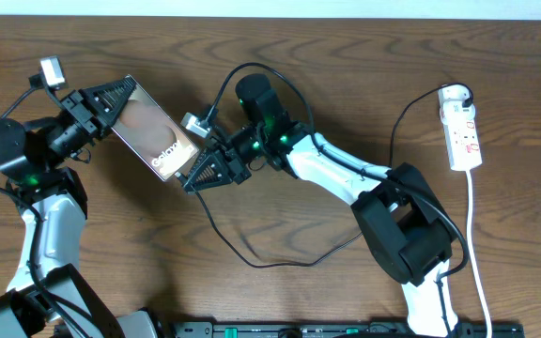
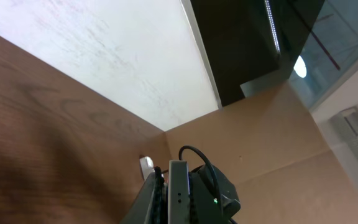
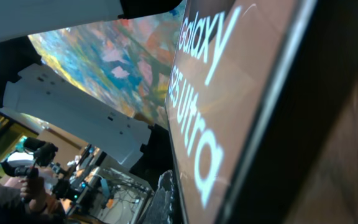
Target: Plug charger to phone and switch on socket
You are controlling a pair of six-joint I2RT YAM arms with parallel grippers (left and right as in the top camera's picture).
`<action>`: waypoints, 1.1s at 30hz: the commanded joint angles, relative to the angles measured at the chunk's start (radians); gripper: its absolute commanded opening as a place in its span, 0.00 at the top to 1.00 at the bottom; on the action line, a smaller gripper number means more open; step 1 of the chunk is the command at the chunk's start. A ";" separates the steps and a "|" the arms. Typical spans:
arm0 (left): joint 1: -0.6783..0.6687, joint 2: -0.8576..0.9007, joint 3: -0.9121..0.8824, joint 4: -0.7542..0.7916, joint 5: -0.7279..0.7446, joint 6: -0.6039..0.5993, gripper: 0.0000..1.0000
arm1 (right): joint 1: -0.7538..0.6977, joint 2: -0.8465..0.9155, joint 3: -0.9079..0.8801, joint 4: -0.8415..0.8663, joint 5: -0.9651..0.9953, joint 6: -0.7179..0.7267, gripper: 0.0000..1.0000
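phone [image 1: 153, 130]: you have it left of centre, held diagonally between the 2 grippers.
left gripper [image 1: 120, 97]: clamped on the phone's far-left end.
right gripper [image 1: 195, 178]: closed at the Galaxy end; it pinches the end of the charger cable.
socket [image 1: 463, 127]: far right, well apart.
charger [image 1: 256, 266]: cable loops nearer, below the right gripper.

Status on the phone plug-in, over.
Left tool shut on phone. Right tool shut on charger at phone's Galaxy end. Socket off right, no tool on it.

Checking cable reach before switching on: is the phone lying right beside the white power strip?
No: the phone is on the left, while the power strip lies far off on the right.
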 commanded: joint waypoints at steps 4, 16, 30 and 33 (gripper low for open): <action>-0.001 -0.004 0.014 0.008 0.034 0.018 0.93 | -0.020 -0.007 0.005 0.003 -0.012 0.002 0.97; -0.001 -0.004 0.014 0.008 0.061 0.017 0.92 | -0.025 -0.007 0.005 0.004 -0.012 0.001 0.97; -0.001 -0.004 0.014 0.008 0.064 0.014 0.93 | -0.031 -0.007 0.005 0.003 -0.012 0.002 0.97; -0.001 -0.004 0.014 0.008 0.064 0.014 0.93 | -0.032 -0.007 0.005 0.004 -0.012 0.002 0.97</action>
